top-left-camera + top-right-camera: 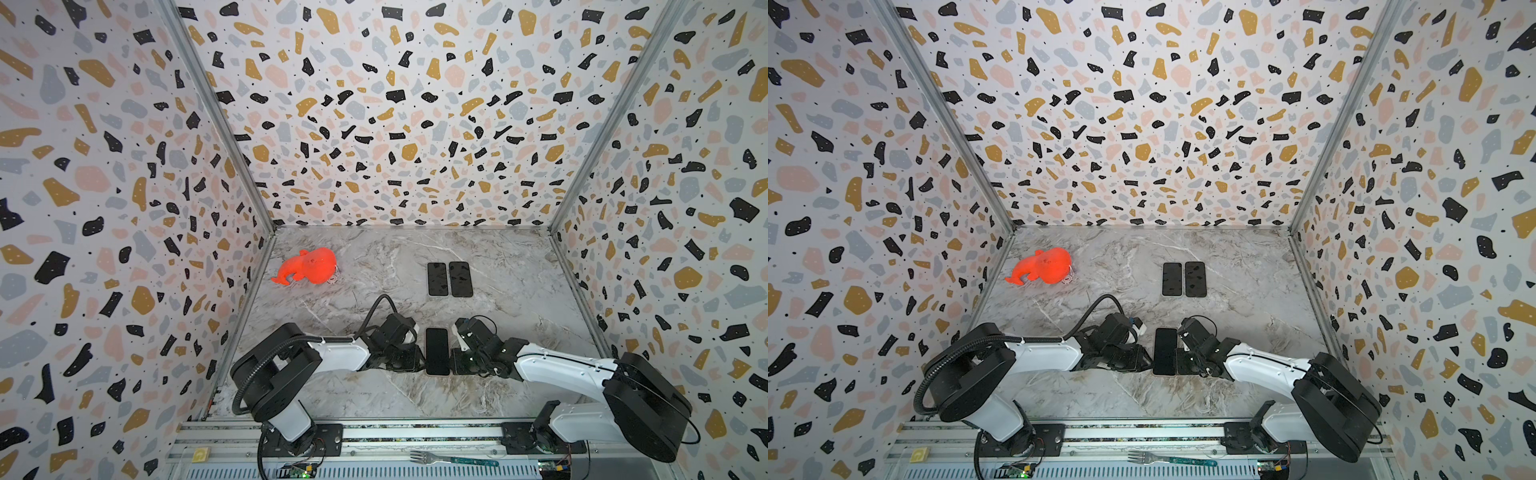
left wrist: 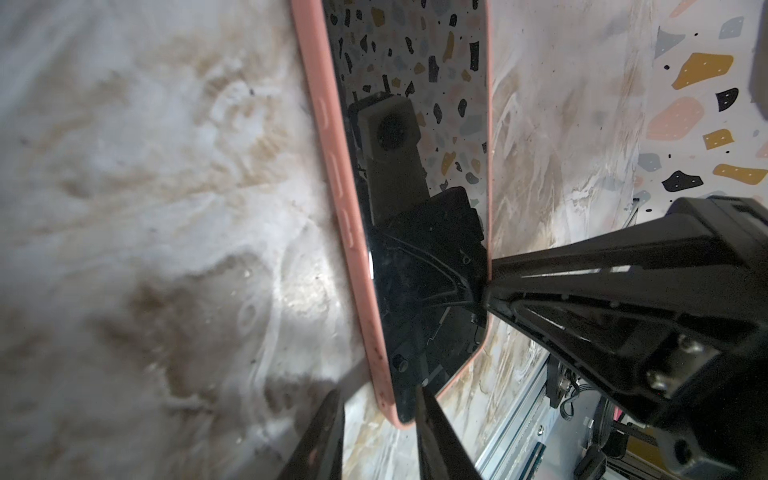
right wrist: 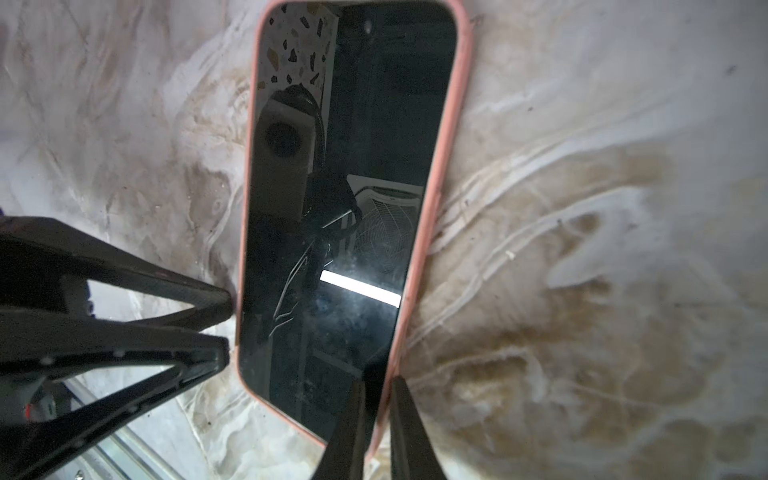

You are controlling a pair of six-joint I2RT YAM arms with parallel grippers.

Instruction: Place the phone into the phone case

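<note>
I see the phone flat on the desk, inside its pink phone case, long axis pointing toward the back wall, squarely between my arms: left claw part-spread astride its near left corner, right claw pinching the right rim.

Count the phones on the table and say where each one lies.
3. Two dark phones lie side by side toward the back of the marble table; a third phone sits in the pink case near the front. None appears hidden.
</note>
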